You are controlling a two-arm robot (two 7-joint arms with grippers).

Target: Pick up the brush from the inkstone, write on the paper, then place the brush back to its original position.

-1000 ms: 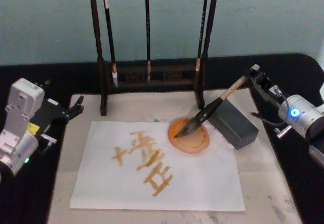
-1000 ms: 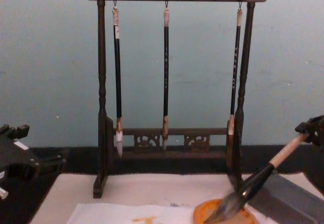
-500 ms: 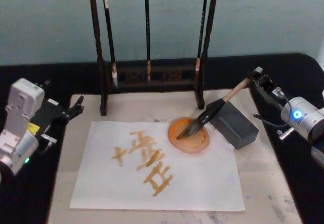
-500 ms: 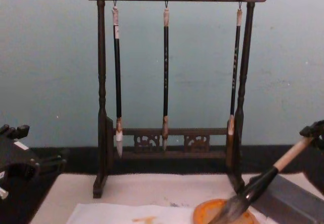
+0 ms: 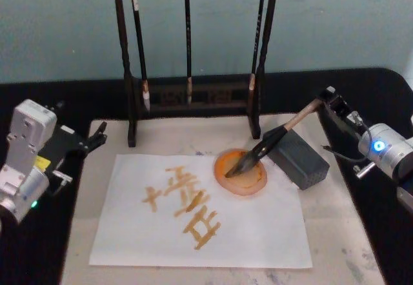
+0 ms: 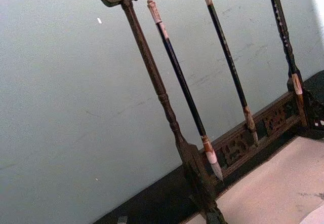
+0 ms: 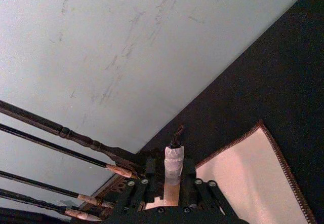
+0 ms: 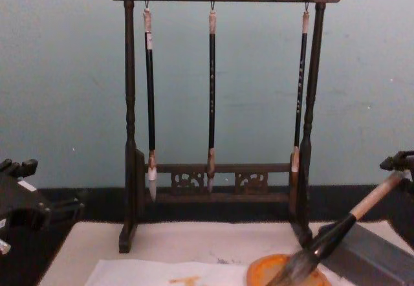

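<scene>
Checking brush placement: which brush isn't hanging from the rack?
The thick brush: right hand is releasing its end, bristles in the orange dish; three thin ones hang.

The brush [image 5: 273,137] lying loose in the right end effector [image 5: 324,99] has a pale, matt, wood-like upper handle, a black lower section with a faint sheen, and bushy, coarse hair. Its white cap [image 7: 173,160], between the matt black fingers [image 7: 150,176], looks smooth. Just ahead of the end effector, the inkstone [image 5: 300,162] is a dull grey, smooth-faced block. Farther out, the paper [image 5: 258,233] is thin and matt. The beige mat [image 7: 243,168] beneath looks like felt, with a stitched brown edge. The rack [image 8: 129,105] beyond is dark, turned wood, lightly glossy.
</scene>
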